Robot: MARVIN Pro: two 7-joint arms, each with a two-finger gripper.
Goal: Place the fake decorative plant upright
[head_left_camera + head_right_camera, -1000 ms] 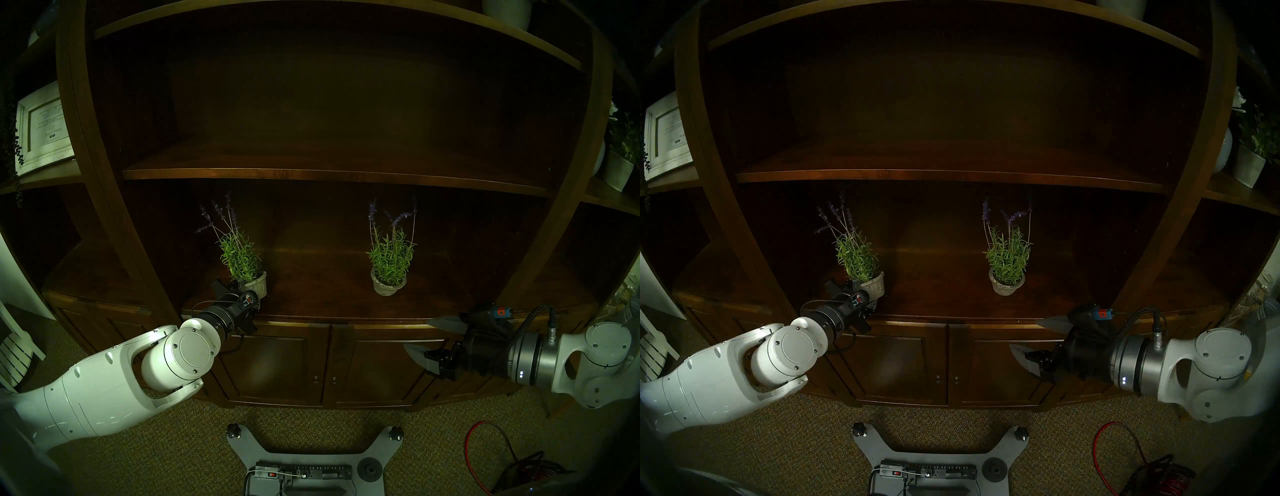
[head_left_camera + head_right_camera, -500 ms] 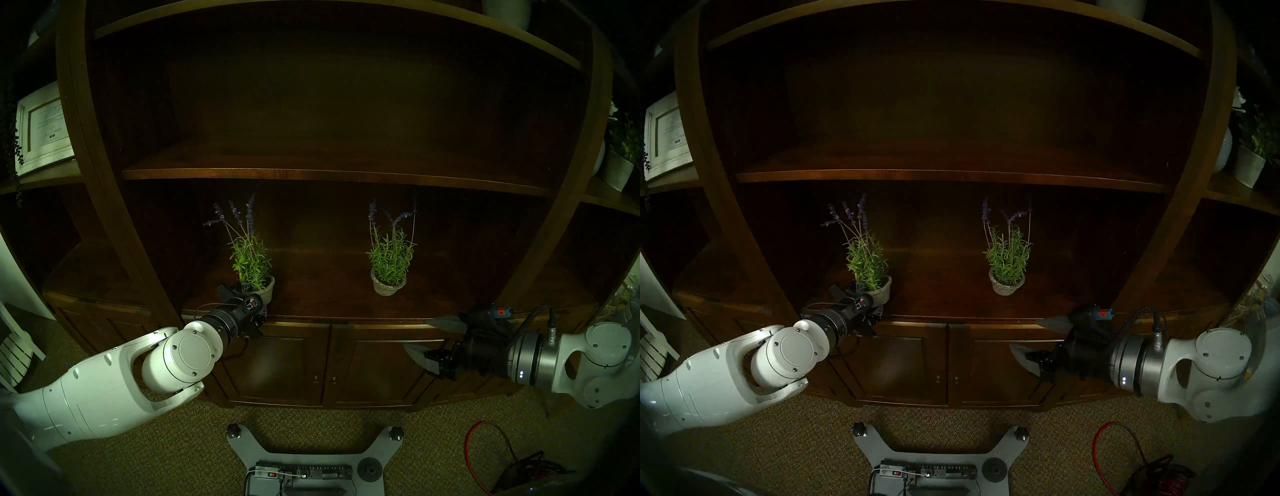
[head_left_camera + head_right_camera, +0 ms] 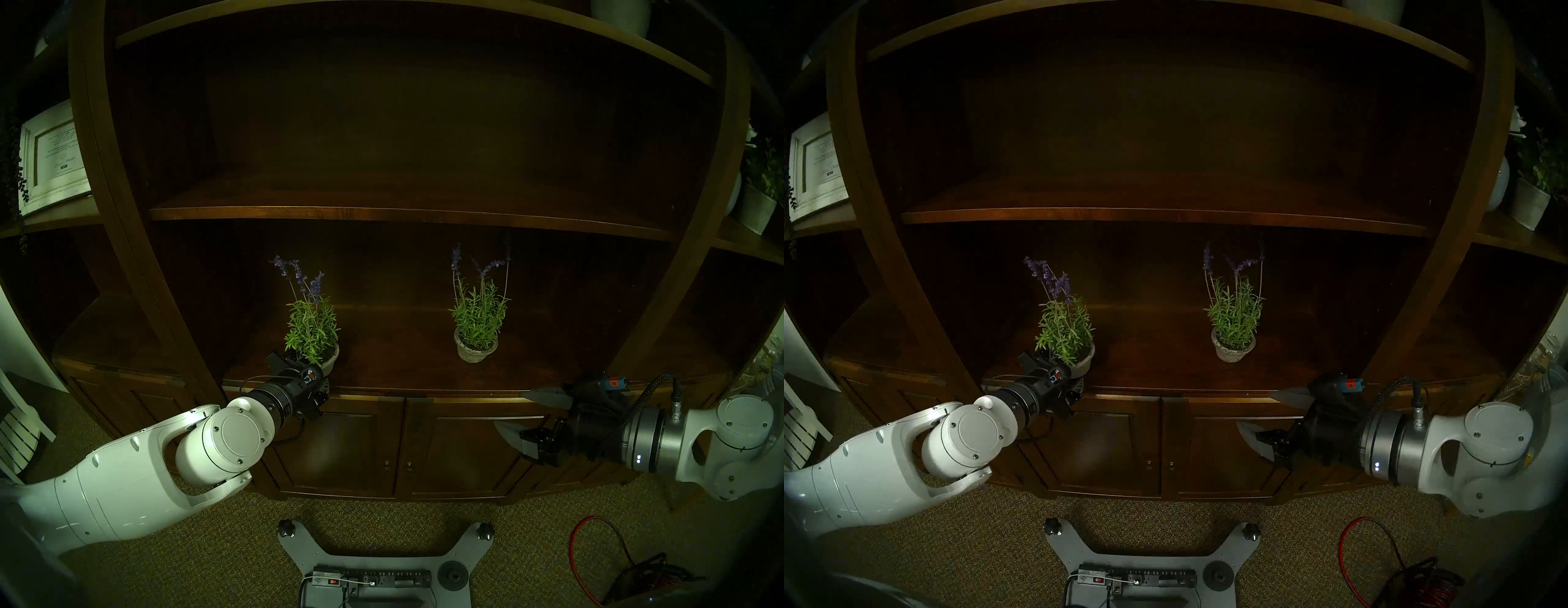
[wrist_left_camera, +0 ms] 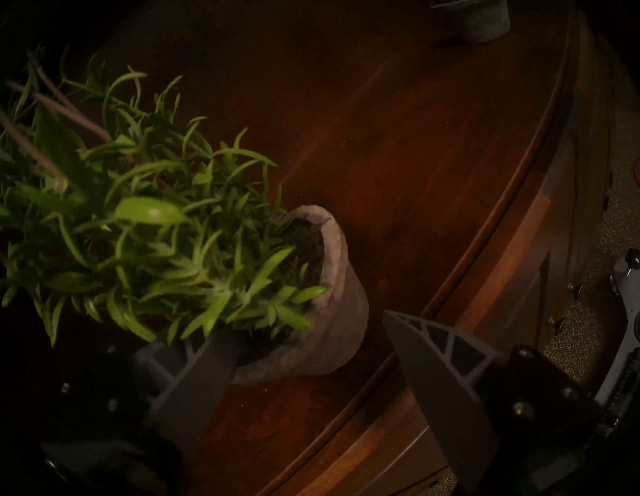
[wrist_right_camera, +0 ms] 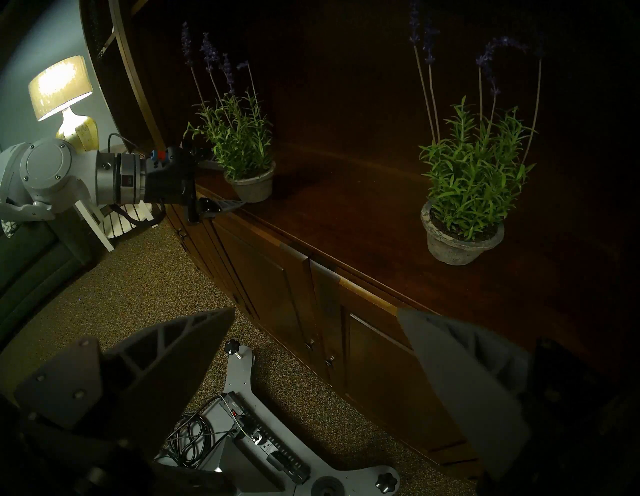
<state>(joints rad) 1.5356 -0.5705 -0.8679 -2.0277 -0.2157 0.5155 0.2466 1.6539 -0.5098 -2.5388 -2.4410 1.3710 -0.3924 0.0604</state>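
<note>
The fake lavender plant (image 3: 314,327) in its grey pot (image 3: 332,361) stands about upright near the front left of the dark wooden shelf (image 3: 403,375). My left gripper (image 3: 316,367) is open around the pot. In the left wrist view one finger (image 4: 194,374) touches the pot (image 4: 332,311) at its rim under the leaves. The other finger (image 4: 436,374) is a small gap away, over the shelf's front edge. The right wrist view shows the pot (image 5: 252,188) resting on the shelf. My right gripper (image 3: 511,409) is open and empty in front of the cabinet doors.
A second potted lavender (image 3: 477,322) stands upright at the shelf's middle right. The upper shelf board (image 3: 382,212) hangs just above the flower tips. The robot base (image 3: 373,552) and a red cable (image 3: 594,552) lie on the carpet. A lit lamp (image 5: 60,86) stands at the left.
The plant leaned left one second ago and now stands about upright, shifted slightly right. My left gripper moved right with it. The right arm has not moved.
</note>
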